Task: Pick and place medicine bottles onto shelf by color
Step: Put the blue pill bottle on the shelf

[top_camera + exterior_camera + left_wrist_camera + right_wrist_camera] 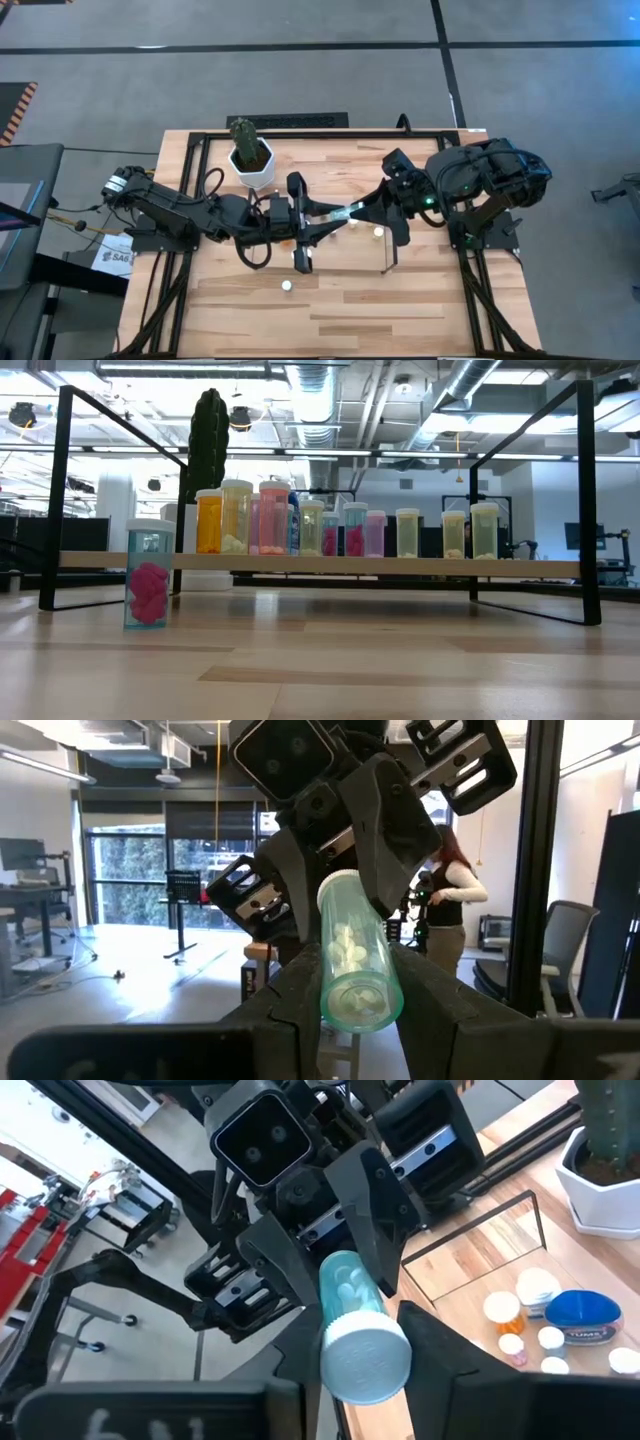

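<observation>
Item: pale green medicine bottle [355,965], white pills inside. I see it clamped at once by left gripper [350,1010] and right gripper [355,1342], raised above the shelf [390,262], mid-table.

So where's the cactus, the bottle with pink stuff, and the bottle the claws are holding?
cactus [208,445]: low view, on its green stem.
pink bottle [149,592]: low view, on the pink pills inside.
held bottle [352,1305]: right wrist view, on its clear side above the cap.

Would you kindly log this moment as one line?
phase: handover | left gripper: holding green bottle | right gripper: same bottle | one pink bottle off shelf
</observation>
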Motion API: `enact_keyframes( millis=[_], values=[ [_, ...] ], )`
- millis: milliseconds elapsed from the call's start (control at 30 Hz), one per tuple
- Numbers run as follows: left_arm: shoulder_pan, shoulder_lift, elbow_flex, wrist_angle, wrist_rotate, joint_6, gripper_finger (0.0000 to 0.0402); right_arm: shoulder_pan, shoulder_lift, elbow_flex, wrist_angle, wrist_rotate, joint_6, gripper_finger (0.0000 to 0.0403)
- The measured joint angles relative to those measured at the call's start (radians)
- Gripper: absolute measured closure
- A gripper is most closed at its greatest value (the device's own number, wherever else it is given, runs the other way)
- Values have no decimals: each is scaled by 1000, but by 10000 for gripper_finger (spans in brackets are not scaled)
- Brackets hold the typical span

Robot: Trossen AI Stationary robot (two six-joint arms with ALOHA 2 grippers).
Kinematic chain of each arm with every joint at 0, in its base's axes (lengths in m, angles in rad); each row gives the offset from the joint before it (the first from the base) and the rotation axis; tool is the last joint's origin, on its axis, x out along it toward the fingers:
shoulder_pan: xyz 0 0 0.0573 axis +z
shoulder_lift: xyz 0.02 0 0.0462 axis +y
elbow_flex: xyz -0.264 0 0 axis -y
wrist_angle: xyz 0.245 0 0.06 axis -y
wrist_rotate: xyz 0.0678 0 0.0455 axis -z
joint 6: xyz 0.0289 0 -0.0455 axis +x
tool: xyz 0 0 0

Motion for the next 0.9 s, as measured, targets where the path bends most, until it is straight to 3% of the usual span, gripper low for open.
enact_keyframes(
  millis=[133, 333, 533, 667, 900],
  values=[
    [0, 0, 0, 4, 13, -28, 294, -1, -7, 0, 0, 0, -10, 281],
    [1, 0, 0, -9, -3, -112, 223, -15, -33, 0, -18, -4, -31, 285],
    [-12, -8, 1, -151, -109, -195, 163, -50, -69, 0, -245, -12, -31, 280],
    [-42, -34, 1, -310, -123, -359, 146, -58, -60, -5, -468, 11, 9, 280],
    [-125, -83, 2, -609, -116, -758, 143, -53, -18, -118, -461, -28, -73, 278]
  ],
)
